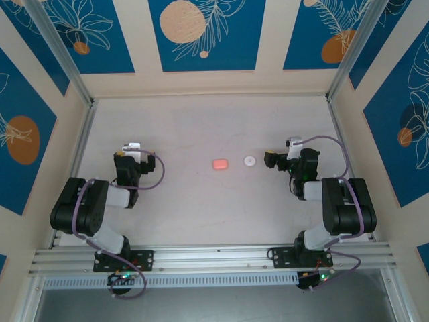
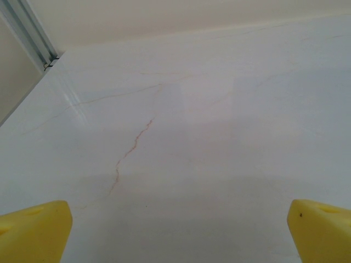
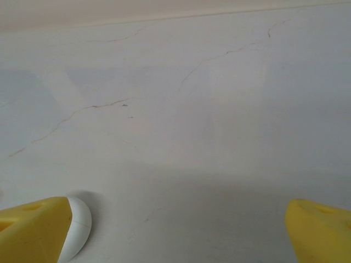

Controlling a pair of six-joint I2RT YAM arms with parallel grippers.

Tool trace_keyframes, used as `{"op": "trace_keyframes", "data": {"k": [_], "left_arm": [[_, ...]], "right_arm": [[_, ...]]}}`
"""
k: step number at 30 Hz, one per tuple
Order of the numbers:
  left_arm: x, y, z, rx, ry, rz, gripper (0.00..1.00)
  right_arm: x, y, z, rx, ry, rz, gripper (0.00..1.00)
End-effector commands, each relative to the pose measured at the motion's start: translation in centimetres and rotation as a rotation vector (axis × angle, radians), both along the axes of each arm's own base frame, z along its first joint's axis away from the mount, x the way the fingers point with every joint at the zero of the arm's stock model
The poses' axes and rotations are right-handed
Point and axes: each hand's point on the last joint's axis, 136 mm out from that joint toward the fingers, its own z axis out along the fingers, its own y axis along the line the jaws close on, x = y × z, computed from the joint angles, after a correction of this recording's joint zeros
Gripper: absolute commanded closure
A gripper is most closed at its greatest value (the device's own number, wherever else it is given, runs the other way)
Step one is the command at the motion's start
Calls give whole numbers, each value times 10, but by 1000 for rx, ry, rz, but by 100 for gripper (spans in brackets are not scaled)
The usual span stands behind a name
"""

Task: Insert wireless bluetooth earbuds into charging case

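We've got both arms parked out at the sides, left gripper (image 2: 175,233) and right gripper (image 3: 178,233) spread wide and empty, presumably to leave room for a reach, while the charging case (image 1: 220,164), a small coral-pink rounded box, lies mid-table (image 1: 201,215) between them, near a white disc (image 1: 250,161).

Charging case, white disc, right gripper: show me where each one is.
charging case (image 1: 219,164), top external view, middle of its pink top.
white disc (image 1: 250,161), top external view, its centre.
right gripper (image 3: 178,227), right wrist view, midway between its open jaws.
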Motion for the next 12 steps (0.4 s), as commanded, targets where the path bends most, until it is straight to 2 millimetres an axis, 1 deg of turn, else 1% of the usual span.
{"op": "trace_keyframes", "data": {"k": [1,12], "left_arm": [[1,4,5,-11,-15,15,0],[1,5,5,-11,-13,16,0]], "right_arm": [[5,1,8,10,-24,7,1],[5,1,9,10,-26,6,1]]}}
